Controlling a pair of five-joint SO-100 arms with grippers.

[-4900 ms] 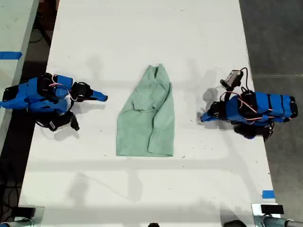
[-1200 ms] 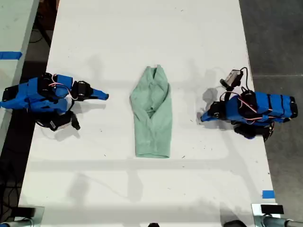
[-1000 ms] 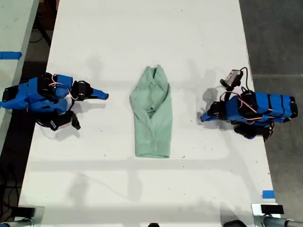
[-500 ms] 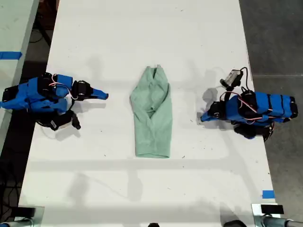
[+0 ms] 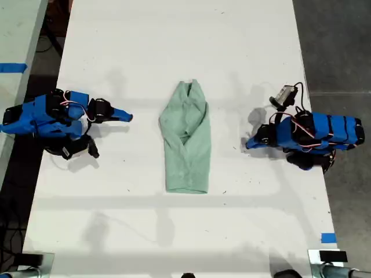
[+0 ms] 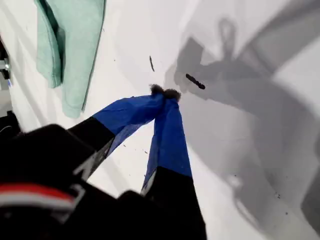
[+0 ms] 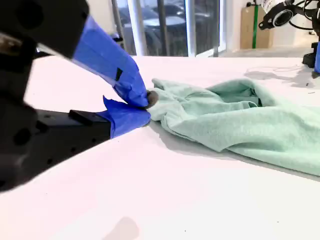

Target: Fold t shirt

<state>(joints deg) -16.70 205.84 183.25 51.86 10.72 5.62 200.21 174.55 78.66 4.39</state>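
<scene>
White table (image 5: 174, 35) holds the t shirt (image 5: 186, 139), lying flat in the middle between both arms so each can reach it. My first gripper (image 5: 248, 143) and my second gripper (image 5: 126, 117) are pinched closed on nothing, parked off the cloth. The shirt looks thinner than a few seconds ago, with one side folded in. The arms have not moved.

T shirt (image 5: 186, 142) lies flat mid-table (image 5: 174, 35), narrow end toward the exterior view's top. My second gripper (image 5: 128, 117) sits on the exterior view's left of it, my first gripper (image 5: 248, 143) on the exterior view's right. Both are apart from the cloth, pointing inward at it.
</scene>
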